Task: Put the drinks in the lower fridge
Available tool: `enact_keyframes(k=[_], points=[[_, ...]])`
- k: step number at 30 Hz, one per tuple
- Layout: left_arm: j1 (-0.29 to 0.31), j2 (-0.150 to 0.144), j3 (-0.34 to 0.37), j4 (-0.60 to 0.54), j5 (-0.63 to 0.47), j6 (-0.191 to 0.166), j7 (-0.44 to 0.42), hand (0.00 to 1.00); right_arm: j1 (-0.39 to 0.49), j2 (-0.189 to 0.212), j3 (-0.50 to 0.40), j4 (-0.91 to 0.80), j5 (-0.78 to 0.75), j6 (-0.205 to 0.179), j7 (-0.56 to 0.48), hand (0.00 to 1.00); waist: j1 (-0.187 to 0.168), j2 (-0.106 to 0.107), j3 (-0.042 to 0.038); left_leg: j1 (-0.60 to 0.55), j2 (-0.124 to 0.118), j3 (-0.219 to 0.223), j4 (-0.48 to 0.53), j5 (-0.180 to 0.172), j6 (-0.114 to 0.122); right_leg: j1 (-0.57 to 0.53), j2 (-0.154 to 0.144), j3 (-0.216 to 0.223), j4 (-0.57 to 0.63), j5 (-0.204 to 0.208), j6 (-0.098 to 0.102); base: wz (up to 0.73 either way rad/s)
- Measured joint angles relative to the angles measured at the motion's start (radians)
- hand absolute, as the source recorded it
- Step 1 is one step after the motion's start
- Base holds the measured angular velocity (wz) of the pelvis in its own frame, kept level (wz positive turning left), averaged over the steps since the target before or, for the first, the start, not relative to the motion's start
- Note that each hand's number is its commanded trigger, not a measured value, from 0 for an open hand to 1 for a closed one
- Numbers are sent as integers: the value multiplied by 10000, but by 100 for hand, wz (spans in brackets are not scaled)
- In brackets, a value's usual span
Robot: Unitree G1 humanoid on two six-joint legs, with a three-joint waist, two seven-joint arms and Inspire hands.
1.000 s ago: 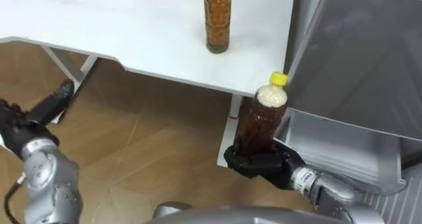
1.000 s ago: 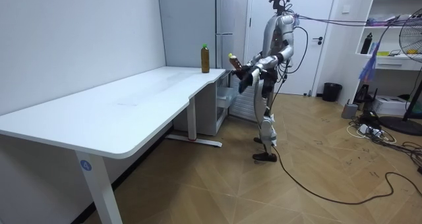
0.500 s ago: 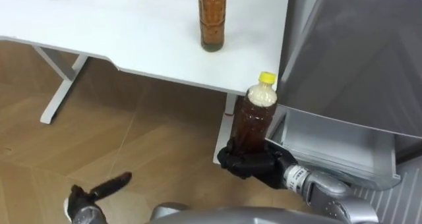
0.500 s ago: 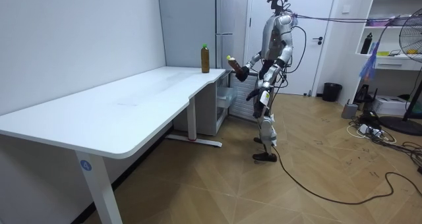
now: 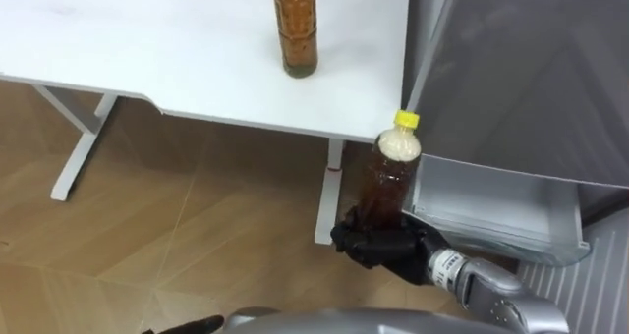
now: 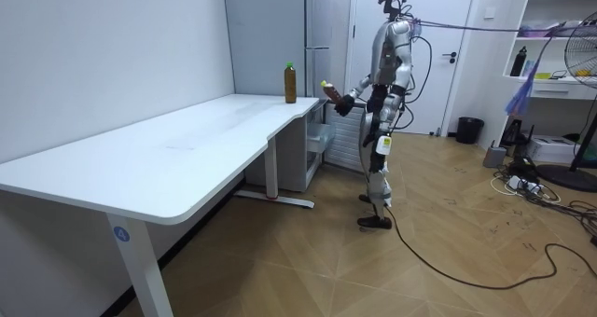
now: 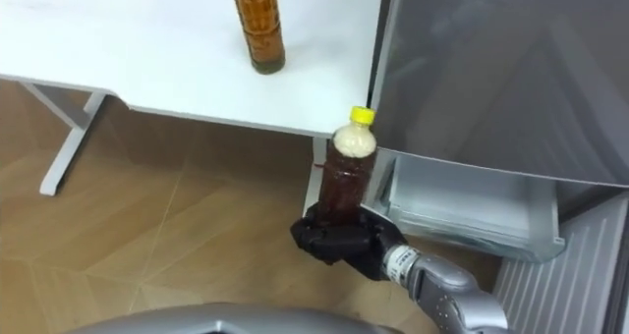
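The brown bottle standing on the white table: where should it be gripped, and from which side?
Grip the brown bottle's straight body below the neck, fingers wrapping from the side. It stands upright with bare table on its left and the fridge to its right, so coming level from the left front looks best. The right hand is full, shut on the yellow-capped bottle.

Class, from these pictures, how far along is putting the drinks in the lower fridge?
Done: the lower fridge drawer stands open, no drink visible in it. In hand: the right hand grips the yellow-capped bottle beside it. Left: stow that bottle, then the second bottle standing on the table.
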Motion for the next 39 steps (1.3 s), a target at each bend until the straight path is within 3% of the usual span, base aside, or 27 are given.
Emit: enact_keyframes(k=[2, 7, 16, 22, 28, 31, 39], points=[[-5, -6, -15, 147, 46, 53, -182, 0, -2, -10, -113, 215, 3, 2, -22, 100, -157, 69, -26, -2, 4, 15, 1, 0, 0, -15, 0, 10, 13, 0, 0, 0], [-50, -53, -82, 140, 1583, 52, -594, 0, 14, -11, -388, 1232, -5, -7, -304, 100, -189, 18, -113, -20, 4, 71, -10, 2, 1, -97, 11, 133, 14, -1, 0, -5], [-280, -44, -354, 115, 2264, -16, -863, 0, 16, 11, -388, 1719, 394, -41, -1198, 100, -421, -256, -56, -36, 0, 176, -34, 2, 2, -125, 10, 192, -31, 3, 9, -1], [-407, -32, -639, 106, 2828, -199, -873, 0, 4, 29, -393, 2281, 536, -222, -1815, 100, -435, -220, -52, -75, 3, 225, -79, 2, 2, -191, 12, 199, -41, 4, 13, 0], [-412, 37, -809, 106, 2820, -207, -858, 0, 1, 44, -390, 2730, 1724, -224, -2452, 100, -482, -237, -53, -111, 3, 278, -112, 5, 4, -275, 17, 266, -29, 5, 14, -3], [-357, 39, -812, 106, 2830, -305, -807, 0, -1, 249, -665, 2724, 2578, -226, -2805, 100, -560, -264, -43, -94, 5, 299, -44, 4, 4, -244, 17, 286, -24, 5, 14, 0], [-193, -44, -765, 41, 3320, -500, -736, 0, -86, 430, -1128, 2684, 5850, -734, -3731, 100, -663, -195, -23, -152, 35, 388, -20, -7, 8, -379, 42, 399, 121, 7, 13, -1]])
